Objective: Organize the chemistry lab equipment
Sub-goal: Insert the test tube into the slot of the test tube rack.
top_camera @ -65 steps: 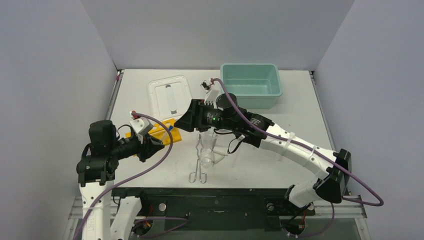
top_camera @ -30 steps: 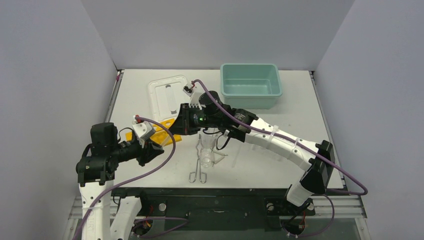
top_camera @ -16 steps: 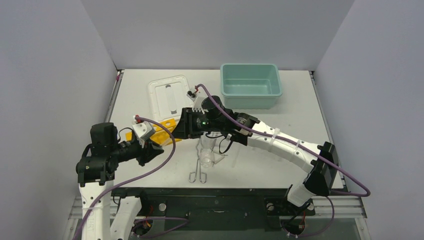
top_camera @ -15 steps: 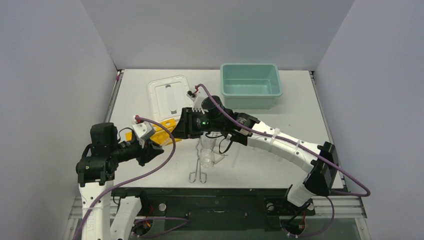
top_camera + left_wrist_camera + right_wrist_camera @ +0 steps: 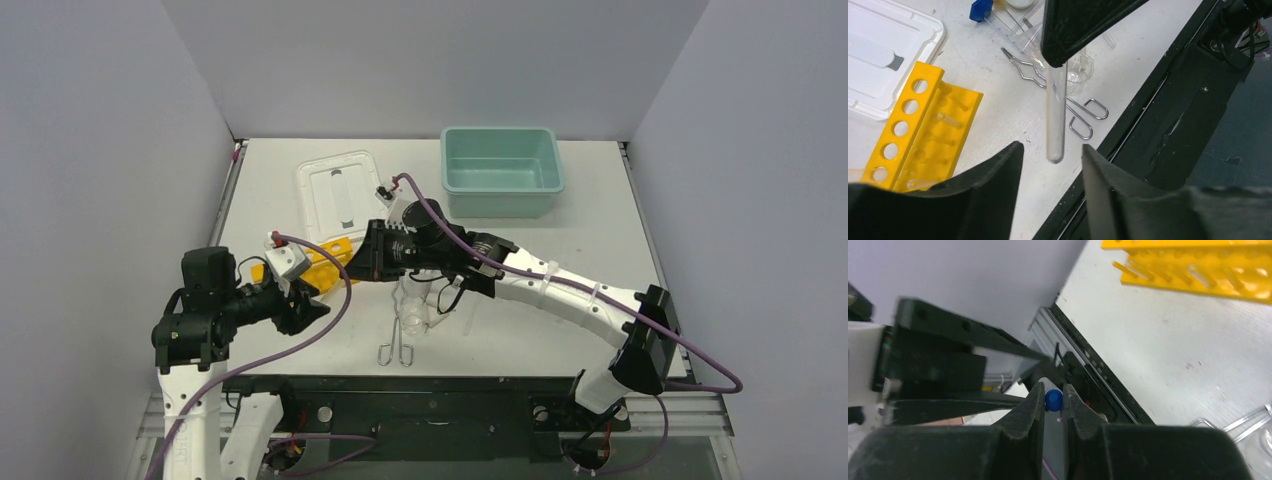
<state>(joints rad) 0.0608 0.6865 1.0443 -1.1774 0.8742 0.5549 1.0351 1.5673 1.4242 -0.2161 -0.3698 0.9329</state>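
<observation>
Glass tube (image 5: pixel 1055 110), blue-capped, is pinched in my right end effector (image 5: pixel 1053 387) above the worktop (image 5: pixel 998 115), near the yellow rack (image 5: pixel 913 125). My left end effector (image 5: pixel 1051 146) gapes at its round end.

In the left wrist view, the upper end of the clear glass tube (image 5: pixel 1055 115) is concealed behind the right gripper (image 5: pixel 1057 59), and the near end of the yellow holed plastic rack (image 5: pixel 918 125) is concealed behind the left gripper (image 5: pixel 1050 150). In the right wrist view, the tube's blue cap (image 5: pixel 1053 399) and a little of its clear body show; the left gripper is blurred. From above, the clear glassware (image 5: pixel 418 318) toward the bench's near edge is partly under the right arm and too small to separate.
</observation>
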